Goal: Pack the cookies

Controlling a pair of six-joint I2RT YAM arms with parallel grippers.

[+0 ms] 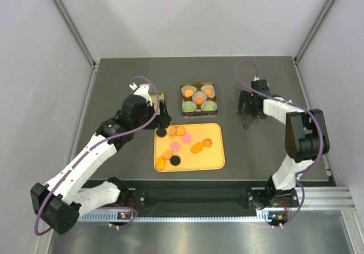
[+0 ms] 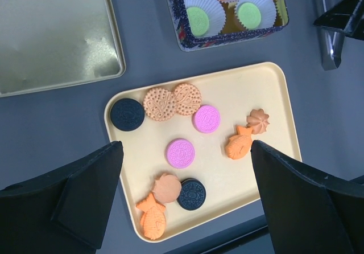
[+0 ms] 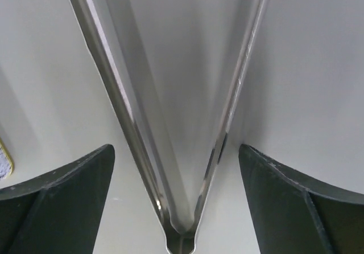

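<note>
Left jaws: spread wide and holding nothing, poised over the dark grey counter [image 1: 256, 151] near the far left corner of the yellow rectangular plastic tray [image 1: 216, 158]. In the left wrist view, the two black fingers [image 2: 74, 197] frame that tray [image 2: 250, 177].

Right jaws: also apart, one on each side of the silver V-shaped metal tongs [image 3: 128, 111], whose hinged end sits between them. Neither side visibly touches the metal. The overhead view places these jaws over the counter, well to the right of the open square dark-walled tin [image 1: 182, 100]. The tongs [image 2: 330, 43] also appear at the upper right of the left wrist view.

The cookies [image 2: 181, 153], small moulded biscuits, lie in two places.

- **Tray:** ten are loose here.
  - Two black rounds [image 2: 127, 114].
  - Two tan patterned rounds touching each other [image 2: 159, 103].
  - Two pink rounds [image 2: 207, 118].
  - Two orange fish shapes [image 2: 239, 142].
  - One orange swirl [image 2: 258, 121].
  - One tan shell shape [image 2: 166, 188], which overlaps the nearer black round.
- **Tin:** the tin [image 2: 227, 37] stands just beyond the tray. Five white pleated paper cups [image 1: 199, 97] each hold one biscuit: orange in the far pair, green in the near pair [image 2: 199, 19], and orange-tan in the centre.

A flat silver rectangular lid [image 2: 51, 32] rests on the counter to the left of the tin, partly under the left arm in the overhead view.
</note>
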